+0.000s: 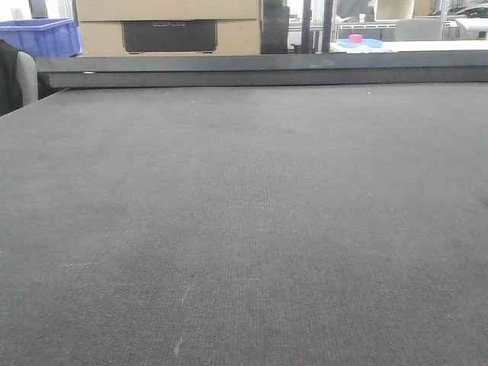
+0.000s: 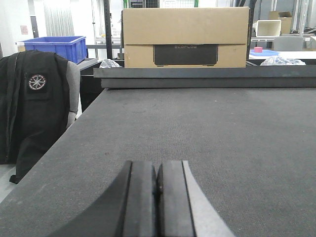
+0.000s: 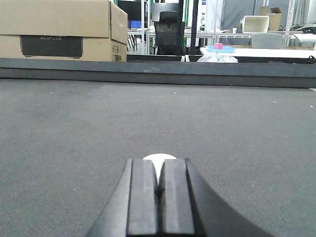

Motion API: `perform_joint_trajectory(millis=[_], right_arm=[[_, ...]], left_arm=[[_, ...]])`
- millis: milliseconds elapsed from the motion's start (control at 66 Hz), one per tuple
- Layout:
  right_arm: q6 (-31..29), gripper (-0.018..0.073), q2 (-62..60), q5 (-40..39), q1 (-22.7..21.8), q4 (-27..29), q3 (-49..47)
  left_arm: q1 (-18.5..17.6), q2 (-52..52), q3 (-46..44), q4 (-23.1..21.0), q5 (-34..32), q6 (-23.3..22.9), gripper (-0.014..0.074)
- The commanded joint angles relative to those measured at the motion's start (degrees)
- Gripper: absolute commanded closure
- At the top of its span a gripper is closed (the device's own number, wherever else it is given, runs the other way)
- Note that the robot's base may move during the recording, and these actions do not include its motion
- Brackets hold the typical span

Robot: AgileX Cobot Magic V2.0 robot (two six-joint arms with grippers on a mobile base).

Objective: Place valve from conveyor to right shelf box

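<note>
Pick not yet begun: both pincers closed, valve not clearly in view
The left pincer (image 2: 157, 182) and right pincer (image 3: 159, 185) sit low over the conveyor (image 1: 244, 229), jaws pressed together on nothing. Just ahead of the right pincer's tips a small white rounded shape (image 3: 159, 158) peeks out; whether it is the valve cannot be told. Next, likely, the right pincer must open and rise for a clearer look

Conveyor (image 1: 244, 229): a wide, flat, dark grey belt with a fine weave.
A dark metal rail (image 1: 267, 72) ran along its far edge. Well short of that rail a small white rounded thing (image 3: 159, 158) showed on the belt, partly hidden.
</note>
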Motion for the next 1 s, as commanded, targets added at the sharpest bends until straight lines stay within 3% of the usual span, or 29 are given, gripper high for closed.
perform_joint_trajectory(millis=[0, 772, 939, 984], right_arm=[[-0.3, 0.0724, -0.1, -1.1, -0.3, 0.2, 0.0], [-0.3, 0.0724, -0.1, -1.1, -0.3, 0.2, 0.0], [-0.3, 0.0724, -0.1, -4.0, -0.3, 0.4, 0.0], [-0.3, 0.0724, -0.1, -4.1, -0.3, 1.9, 0.0]], left_arm=[[0.2, -0.2, -0.1, 0.4, -0.5, -0.2, 0.0708], [0.3, -0.2, -0.1, 0.4, -0.5, -0.2, 0.0708], [0.3, -0.2, -0.1, 0.0, -3.7, -0.2, 0.0708], [0.3, -0.2, -0.6, 0.0, -1.4, -0.2, 0.0708]])
